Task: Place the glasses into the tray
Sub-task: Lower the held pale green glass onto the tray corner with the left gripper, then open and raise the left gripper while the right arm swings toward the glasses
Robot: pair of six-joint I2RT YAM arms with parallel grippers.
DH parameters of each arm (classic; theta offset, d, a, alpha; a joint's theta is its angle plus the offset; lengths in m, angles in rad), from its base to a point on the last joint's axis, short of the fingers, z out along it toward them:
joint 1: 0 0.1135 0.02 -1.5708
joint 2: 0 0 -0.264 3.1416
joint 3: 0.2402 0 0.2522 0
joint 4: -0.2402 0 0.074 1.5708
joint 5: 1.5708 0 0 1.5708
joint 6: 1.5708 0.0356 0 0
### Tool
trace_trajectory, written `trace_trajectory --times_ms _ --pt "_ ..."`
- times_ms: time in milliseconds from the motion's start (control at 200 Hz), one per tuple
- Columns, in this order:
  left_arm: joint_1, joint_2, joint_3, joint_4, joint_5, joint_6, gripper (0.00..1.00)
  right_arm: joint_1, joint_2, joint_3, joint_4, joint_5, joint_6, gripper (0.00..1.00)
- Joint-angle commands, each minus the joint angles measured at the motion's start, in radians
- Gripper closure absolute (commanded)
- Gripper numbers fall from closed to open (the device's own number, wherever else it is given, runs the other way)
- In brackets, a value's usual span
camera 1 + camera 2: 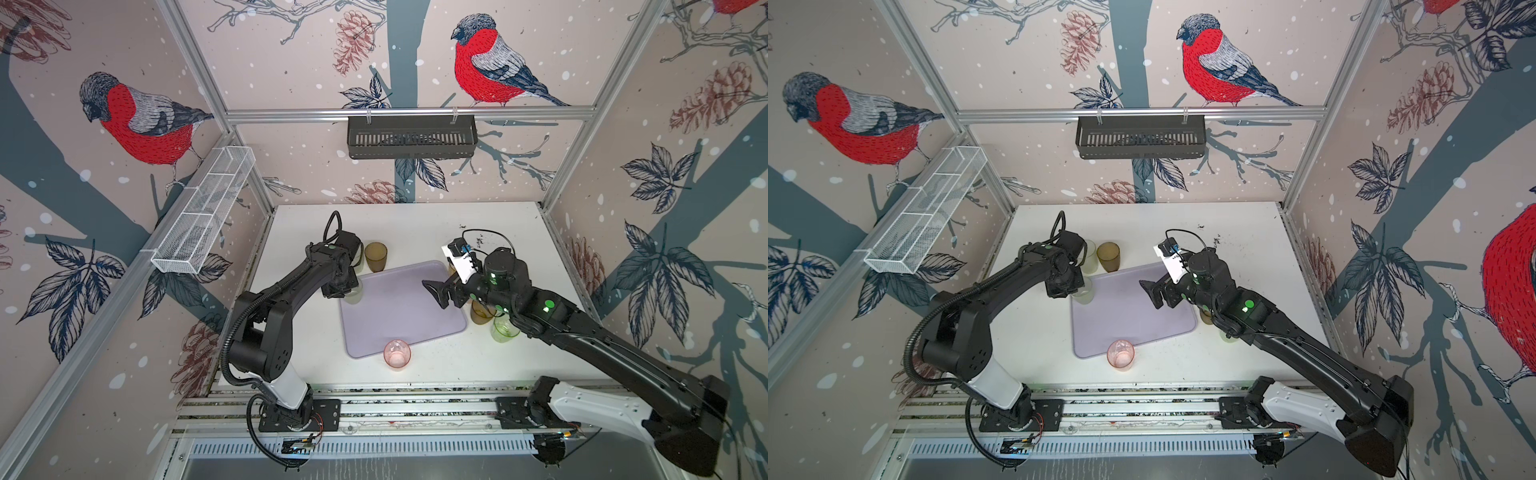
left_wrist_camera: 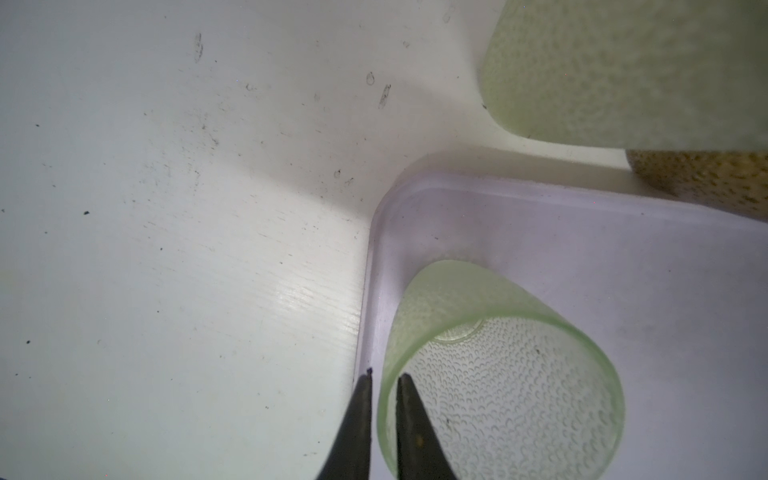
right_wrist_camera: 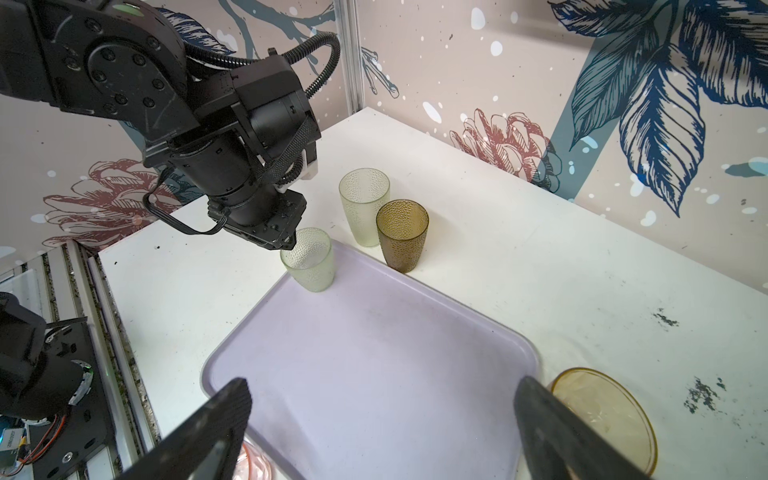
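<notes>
Your left gripper (image 2: 385, 376) sits narrow astride the rim of the pale green textured tumbler (image 2: 498, 374) in the flat lavender plastic tray (image 2: 623, 257), grip unclear; right gripper (image 3: 384, 395) gapes wide.

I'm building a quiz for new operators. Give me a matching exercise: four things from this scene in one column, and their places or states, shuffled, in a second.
1 pale green glass at the left gripper
2 dark brown glass
3 pink glass
4 right gripper

A on the table, by the tray's near rim
B open, over the tray
C standing in a tray corner
D on the table, past the tray's far rim

Pairs: 1-C, 2-D, 3-A, 4-B
</notes>
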Motion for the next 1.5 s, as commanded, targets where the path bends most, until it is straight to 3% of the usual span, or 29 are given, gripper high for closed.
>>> trace_trajectory --times_ms 0,225,740,1496 --pt "0.001 -0.003 0.004 -0.020 -0.014 -0.003 0.81 0.001 0.003 0.013 0.018 0.000 -0.003 0.00" --pt "0.000 -0.027 -0.002 -0.037 -0.008 -0.010 0.68 -0.001 -0.004 0.018 0.010 0.015 0.002 0.00" --pt "0.001 -0.158 0.007 -0.077 0.001 0.004 0.58 -0.024 0.002 0.072 -0.059 0.017 -0.017 0.00" --pt "-0.002 -0.446 -0.072 -0.124 0.142 -0.003 0.15 -0.030 0.000 0.120 -0.186 0.094 0.052 0.00"
